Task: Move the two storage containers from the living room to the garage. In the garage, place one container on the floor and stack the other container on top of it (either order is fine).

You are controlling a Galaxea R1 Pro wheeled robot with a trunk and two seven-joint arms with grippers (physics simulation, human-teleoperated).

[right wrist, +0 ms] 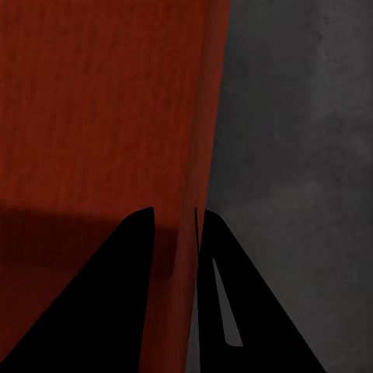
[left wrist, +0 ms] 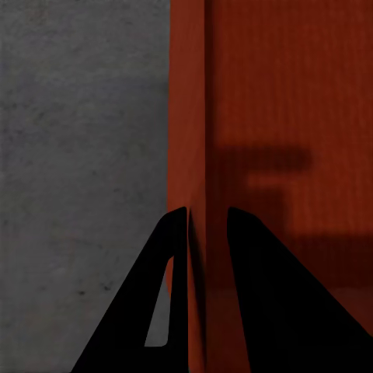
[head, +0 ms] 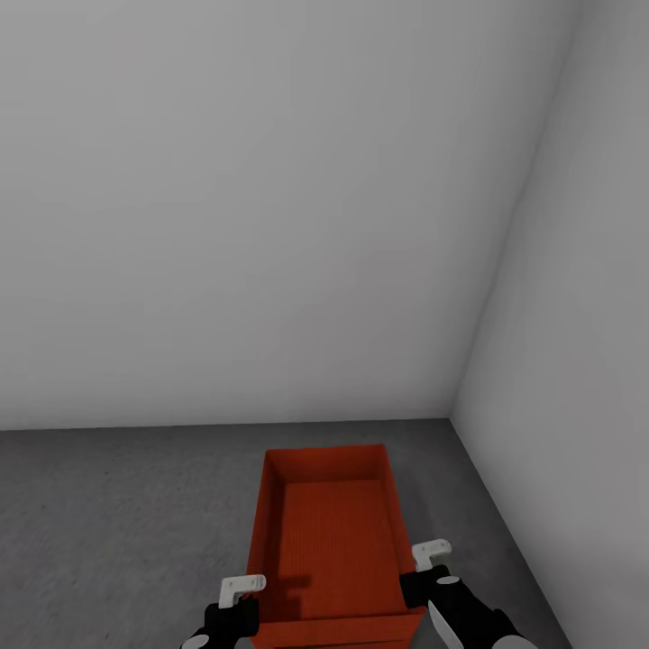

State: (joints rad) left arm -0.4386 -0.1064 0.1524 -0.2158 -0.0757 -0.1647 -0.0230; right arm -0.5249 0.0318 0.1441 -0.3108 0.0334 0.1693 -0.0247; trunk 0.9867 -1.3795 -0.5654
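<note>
One orange-red storage container (head: 332, 541) lies lengthwise in front of me over the dark grey garage floor (head: 117, 523), near a corner; whether it touches the floor I cannot tell. My left gripper (head: 254, 615) straddles its left wall near the closest end. In the left wrist view the gripper (left wrist: 207, 211) has one black finger outside and one inside the smooth wall (left wrist: 194, 116), shut on it. My right gripper (head: 413, 588) clamps the opposite wall the same way, and the right wrist view has its fingers (right wrist: 175, 211) either side of the rim (right wrist: 198, 116). The bin holds nothing.
A plain pale grey wall (head: 270, 225) rises just beyond the container's far end. A second pale wall (head: 577, 361) closes the right side, meeting the first in a corner. Mottled concrete floor (left wrist: 78, 116) stretches away to the left.
</note>
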